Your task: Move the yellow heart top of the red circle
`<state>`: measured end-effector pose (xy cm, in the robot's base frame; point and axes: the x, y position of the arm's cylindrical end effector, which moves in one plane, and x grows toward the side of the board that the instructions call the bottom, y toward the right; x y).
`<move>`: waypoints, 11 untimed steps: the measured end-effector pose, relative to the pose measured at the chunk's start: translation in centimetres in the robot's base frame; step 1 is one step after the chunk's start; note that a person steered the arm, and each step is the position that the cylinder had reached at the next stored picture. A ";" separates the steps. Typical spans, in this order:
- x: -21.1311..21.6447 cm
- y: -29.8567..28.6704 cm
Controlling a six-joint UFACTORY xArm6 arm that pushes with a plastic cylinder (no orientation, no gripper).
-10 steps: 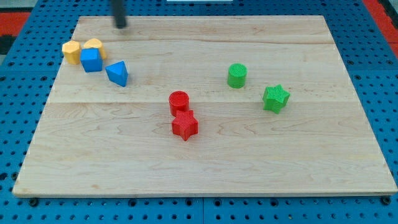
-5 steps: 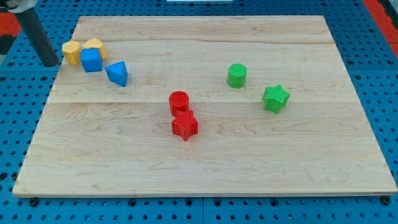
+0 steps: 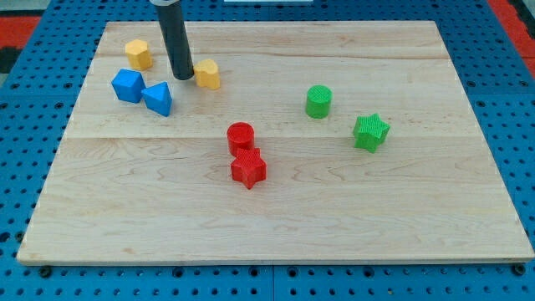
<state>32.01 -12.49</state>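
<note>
The yellow heart (image 3: 207,73) lies on the wooden board (image 3: 351,217), up and to the left of the red circle (image 3: 241,136). My tip (image 3: 183,77) stands just left of the yellow heart, touching or almost touching it. The red circle sits at the board's middle with a red star (image 3: 248,169) right below it.
A second yellow block (image 3: 139,54) lies at the upper left. A blue cube (image 3: 127,85) and a blue triangular block (image 3: 158,99) sit side by side left of my tip. A green cylinder (image 3: 318,101) and a green star (image 3: 370,132) lie at the right.
My tip swept from the board's left edge to the right, pushing the yellow heart rightward out of the cluster. The other yellow block shifted up and right, and the blue cube shifted slightly.
</note>
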 end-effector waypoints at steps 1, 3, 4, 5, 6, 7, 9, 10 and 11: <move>-2.0 1.4; -1.4 1.8; 1.9 1.8; -3.3 2.0; -0.6 7.5; 2.8 6.3; -0.1 2.7; 4.1 3.4; 4.5 3.4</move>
<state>36.52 -9.12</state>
